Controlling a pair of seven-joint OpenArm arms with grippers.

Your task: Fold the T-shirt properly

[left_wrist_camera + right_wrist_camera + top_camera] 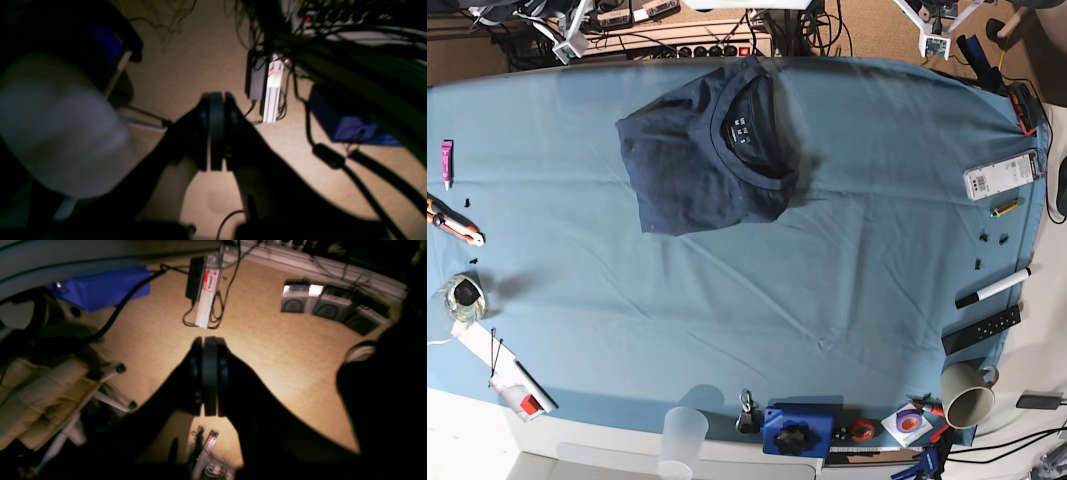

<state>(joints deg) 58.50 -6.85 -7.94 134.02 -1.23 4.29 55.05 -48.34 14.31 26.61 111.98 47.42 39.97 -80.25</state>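
Lying folded on the tablecloth (847,250), near the far edge and a bit left of centre in the base view, is the T-shirt (697,160): dark navy, collar facing up w/ a small white print inside the neck. Both arms show only at the far edge of that view, beyond the tablecloth, so the shirt is well apart from both sets of jaws.

Left gripper (217,131): jaws pressed together, nothing between them, pointing at the beige floor (206,66). Beyond the tips, slightly right: a white bar w/ a black block beside it (273,93), cables looped round. Further right of the jaws: a blue box (347,123) and thick black cables (328,156). Left of the jaws: a pale blurred shape, can't tell what.

Right gripper (210,375): jaws also pressed together, holding nothing, over the same kind of floor. Straight ahead of the tips: the white bar w/ black block (206,293). Ahead and right: grey boxes in a row (330,306). Ahead and left: a blue box (103,286). Left of the jaws: a cream padded chair (43,396).

Table edges, base view: mug (967,395), clear cup (684,435), marker (994,287) etc.
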